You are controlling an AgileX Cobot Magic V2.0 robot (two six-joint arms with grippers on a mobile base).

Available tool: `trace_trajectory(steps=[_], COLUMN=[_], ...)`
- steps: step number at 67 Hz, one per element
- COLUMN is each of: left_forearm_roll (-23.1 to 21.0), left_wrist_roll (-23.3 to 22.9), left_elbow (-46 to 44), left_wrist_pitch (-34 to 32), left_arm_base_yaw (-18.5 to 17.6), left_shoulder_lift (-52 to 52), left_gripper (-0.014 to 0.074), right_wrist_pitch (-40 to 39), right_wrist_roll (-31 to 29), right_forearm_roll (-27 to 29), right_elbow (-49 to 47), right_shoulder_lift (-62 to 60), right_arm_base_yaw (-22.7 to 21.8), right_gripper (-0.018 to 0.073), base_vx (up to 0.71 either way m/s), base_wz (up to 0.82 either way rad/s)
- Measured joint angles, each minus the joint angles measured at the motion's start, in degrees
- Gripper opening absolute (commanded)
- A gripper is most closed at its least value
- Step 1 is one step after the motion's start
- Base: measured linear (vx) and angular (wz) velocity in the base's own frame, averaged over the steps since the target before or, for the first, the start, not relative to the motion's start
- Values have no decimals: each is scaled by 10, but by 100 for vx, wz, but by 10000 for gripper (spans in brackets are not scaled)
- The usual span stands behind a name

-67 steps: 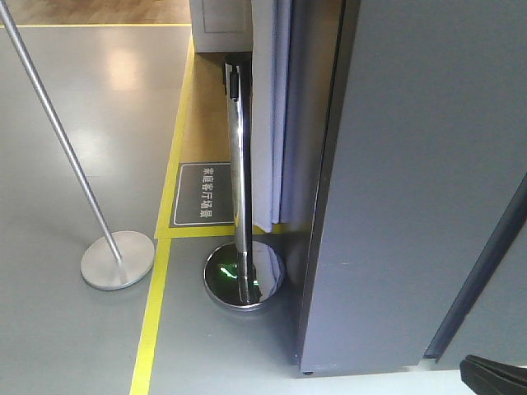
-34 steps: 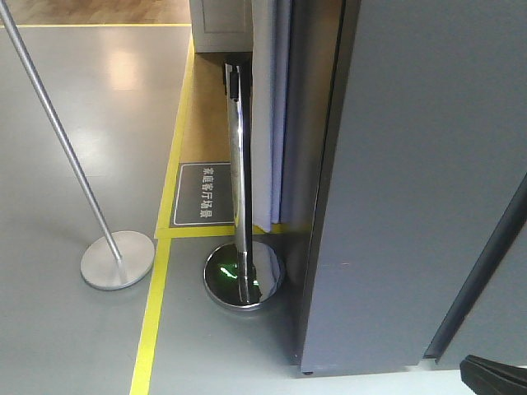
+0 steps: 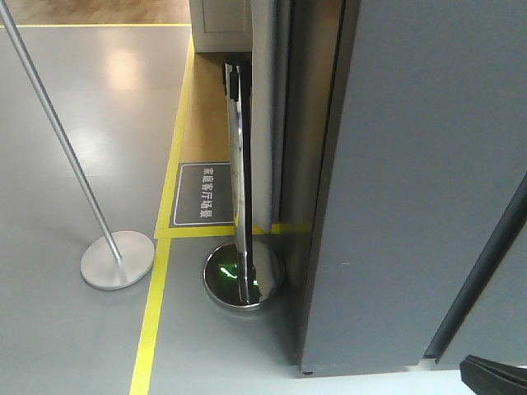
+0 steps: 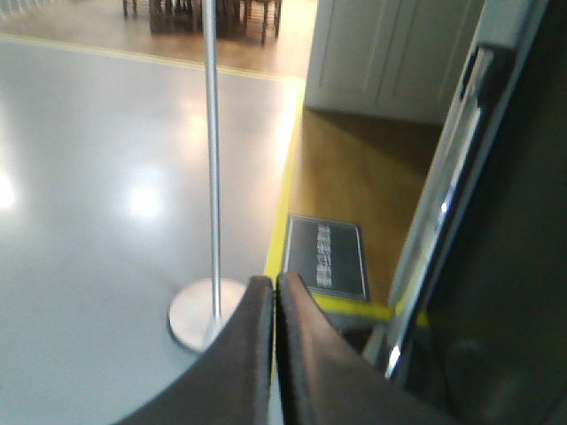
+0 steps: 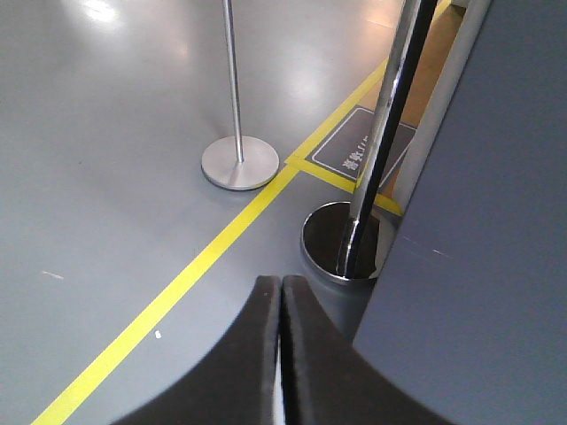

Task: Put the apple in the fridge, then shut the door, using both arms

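Observation:
The fridge (image 3: 412,181) fills the right of the front view as a dark grey wall; it also shows in the right wrist view (image 5: 496,221). The door (image 3: 265,115) shows only as a narrow pale edge-on strip just left of the fridge body, almost against it. The apple is out of view. My left gripper (image 4: 275,282) is shut and empty, with a dark surface (image 4: 514,266) close on its right. My right gripper (image 5: 281,282) is shut and empty, hanging over the floor beside the fridge's corner.
A chrome stanchion post (image 3: 240,164) on a round base (image 3: 243,280) stands right by the door. A matte grey stanchion (image 3: 115,259) leans at the left. Yellow floor tape (image 3: 152,321) and a dark floor sign (image 3: 206,193) mark the floor. A black part (image 3: 494,374) shows at bottom right.
The door's pale inner strip has turned greyer, but the door has not swung. The stanchions have not moved.

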Motion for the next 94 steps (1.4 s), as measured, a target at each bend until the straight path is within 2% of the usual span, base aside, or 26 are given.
trace_trajectory(steps=[20,30,94], left_forearm_roll=[17,38,45], left_wrist_roll=[0,0,0], left_elbow=[0,0,0], left_wrist_pitch=[51,55,55], left_arm_base_yaw=[-21,-36,-36], left_shoulder_lift=[-29,-29,-29], left_gripper=[-8,-8,-8], right_wrist_pitch=[0,0,-12], right_wrist_roll=[0,0,-2], right_forearm_roll=[0,0,-1], right_elbow=[0,0,0], right_shoulder_lift=[-1,-1,-1], right_arm_base_yaw=[0,0,0], right_gripper=[-2,-2,-2], base_vx=[0,0,0], base_wz=[0,0,0])
